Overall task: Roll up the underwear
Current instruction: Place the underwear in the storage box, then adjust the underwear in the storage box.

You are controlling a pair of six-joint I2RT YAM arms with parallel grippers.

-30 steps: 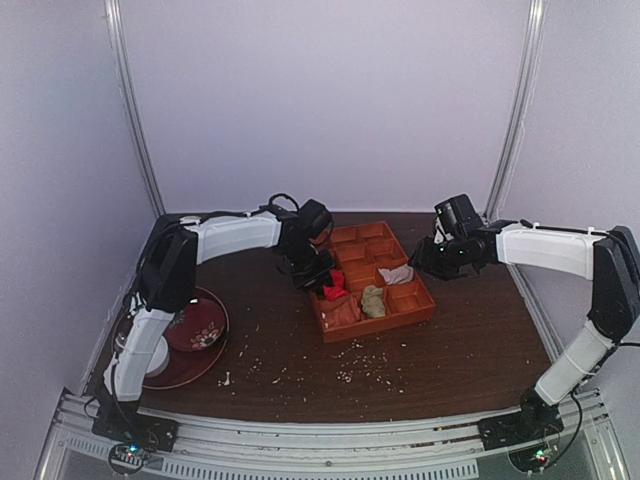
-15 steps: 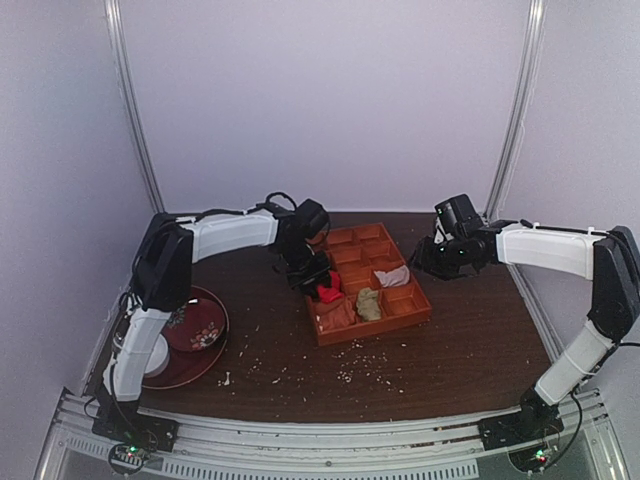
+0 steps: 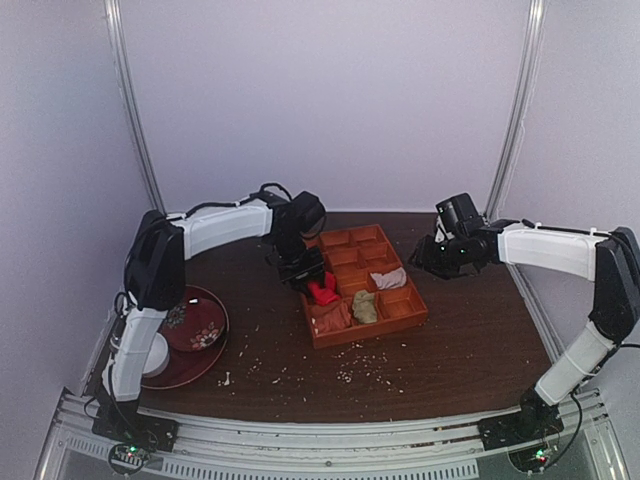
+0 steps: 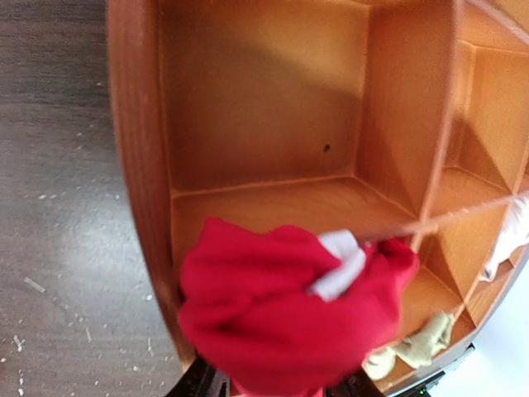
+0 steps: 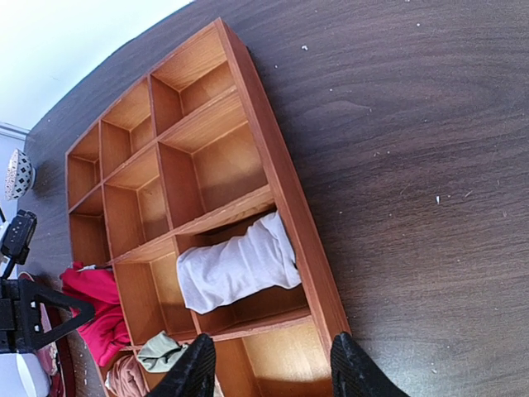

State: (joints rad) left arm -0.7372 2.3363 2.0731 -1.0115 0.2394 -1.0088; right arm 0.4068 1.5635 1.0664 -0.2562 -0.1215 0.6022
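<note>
As one underwear (image 4: 281, 318) is seen at the tray's (image 3: 372, 334) left edge, two beige bundles (image 3: 363, 305) nearby, the left tool's (image 3: 306, 279) state cannot be told; the right tool (image 5: 273, 370) is held wide.

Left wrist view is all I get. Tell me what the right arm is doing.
Observer: The right gripper hovers by the right wall of the tray, jaws apart, empty.
Operator: Give me the underwear's place in the tray.
Observer: The underwear sits at the left wall, just beyond the near-left cell, which holds a tan bundle.
Operator: Now report what lies left of the tray.
Observer: A red patterned dish that seems stacked on a larger plate, well apart from the tray.
</note>
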